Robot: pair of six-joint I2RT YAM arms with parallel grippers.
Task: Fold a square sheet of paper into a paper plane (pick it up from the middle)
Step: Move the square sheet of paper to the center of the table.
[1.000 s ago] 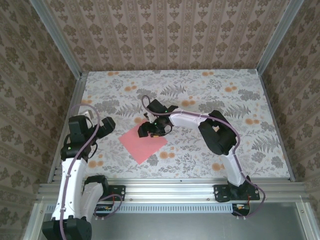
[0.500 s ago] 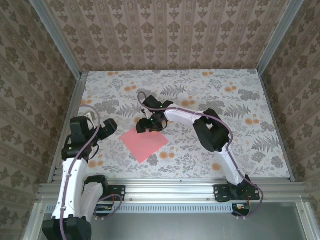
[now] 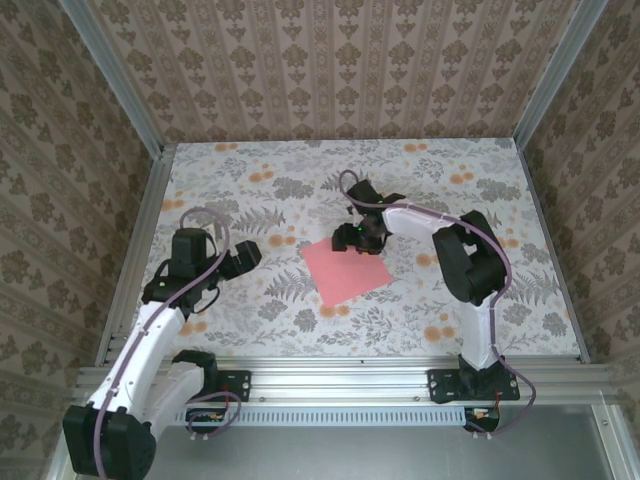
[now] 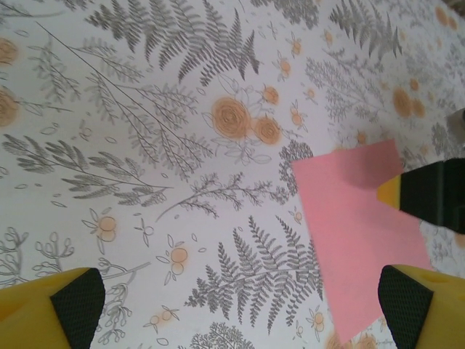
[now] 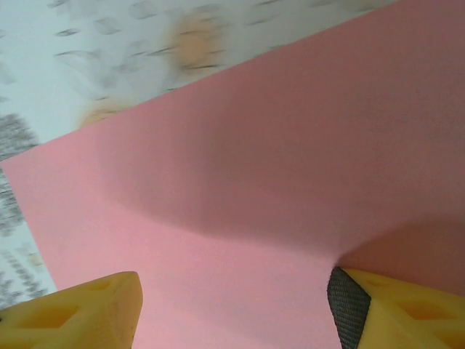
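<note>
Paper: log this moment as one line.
paper: flat, unfolded, on table | right pincer: open, low over paper's far corner | left pincer: open, apart from paper | fold: not begun

Paper (image 3: 346, 272) flat on table (image 3: 250, 180), just right of centre. Right gripper (image 3: 354, 238) at the paper's far corner, 12 o'clock from its middle. Left gripper (image 3: 247, 256) at 9 o'clock from the paper, well apart, over bare table. Arm bases behind the near edge: left at 7, right at 5.
</note>
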